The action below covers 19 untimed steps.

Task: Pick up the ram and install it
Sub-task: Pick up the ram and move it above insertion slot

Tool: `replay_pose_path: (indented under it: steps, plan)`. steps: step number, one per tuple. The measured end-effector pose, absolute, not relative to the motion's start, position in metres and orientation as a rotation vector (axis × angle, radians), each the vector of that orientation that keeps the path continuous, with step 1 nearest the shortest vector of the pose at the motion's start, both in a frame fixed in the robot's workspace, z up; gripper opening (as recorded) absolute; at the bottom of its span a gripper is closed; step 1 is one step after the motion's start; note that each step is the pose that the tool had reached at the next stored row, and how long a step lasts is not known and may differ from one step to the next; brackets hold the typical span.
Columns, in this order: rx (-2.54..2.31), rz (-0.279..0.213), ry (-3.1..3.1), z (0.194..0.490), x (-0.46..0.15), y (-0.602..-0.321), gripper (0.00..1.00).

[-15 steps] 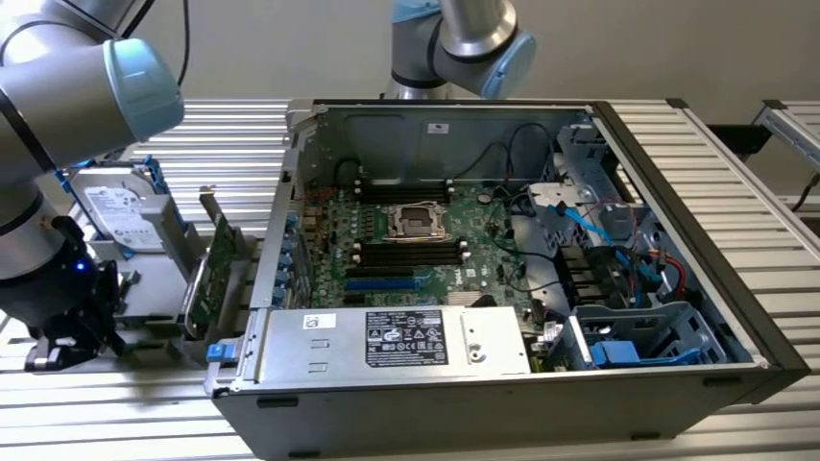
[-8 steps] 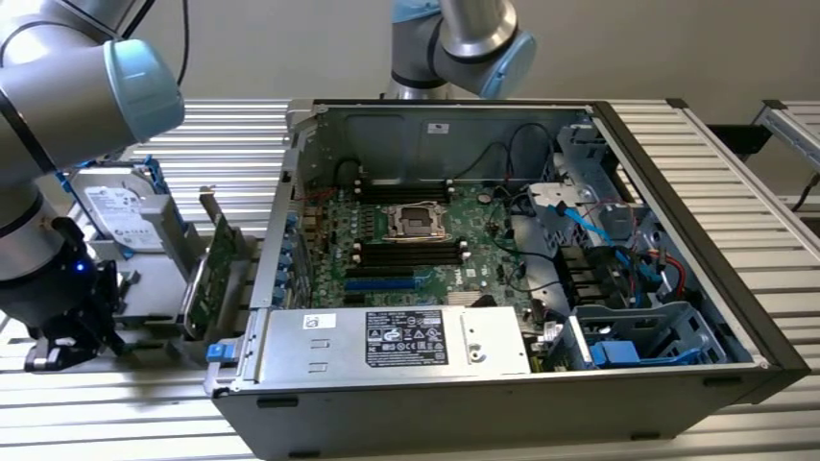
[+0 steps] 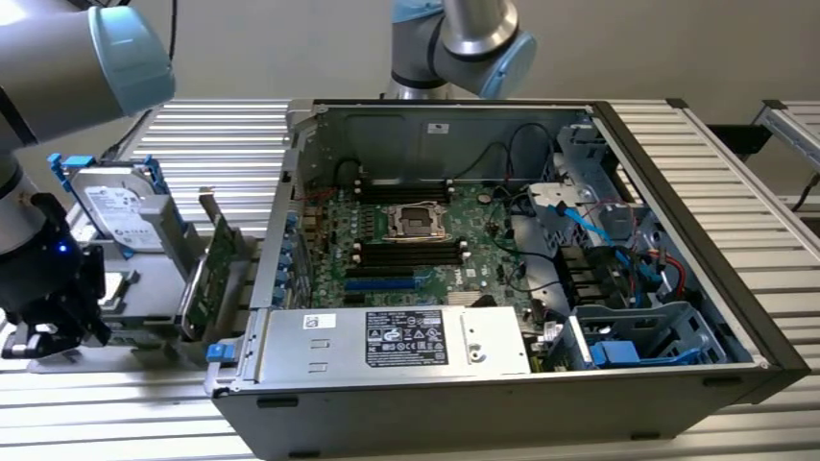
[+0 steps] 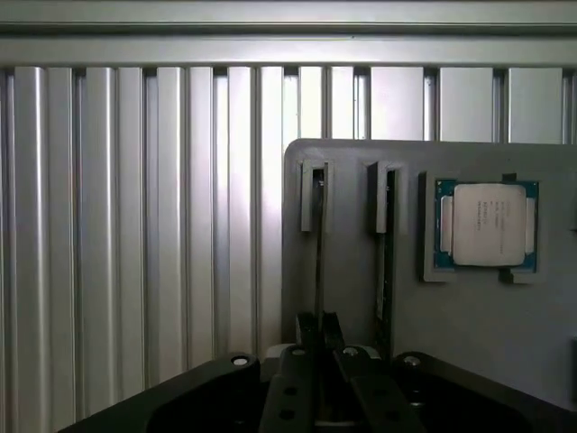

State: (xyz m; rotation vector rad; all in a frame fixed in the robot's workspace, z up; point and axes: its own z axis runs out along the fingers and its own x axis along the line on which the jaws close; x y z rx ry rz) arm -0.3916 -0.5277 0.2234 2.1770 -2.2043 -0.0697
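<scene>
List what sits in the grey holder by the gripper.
In the grey holder, a processor chip lies flat in a square recess. Two thin boards stand edge-on in slots: the ram, in line with the gripper, and a second board. Their faces are hidden from above.

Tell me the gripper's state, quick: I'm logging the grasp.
Gripper: closed on the ram, which stands edge-on in the grey holder.
</scene>
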Motion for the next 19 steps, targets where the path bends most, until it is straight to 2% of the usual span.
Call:
replay_pose_path:
  steps: [7,19]
  plan:
    - [2.176,-0.072,-2.203,0.255,-0.387,-0.528,0.14]
    - [2.182,-0.081,-2.188,0.31,-0.344,-0.528,0.14]
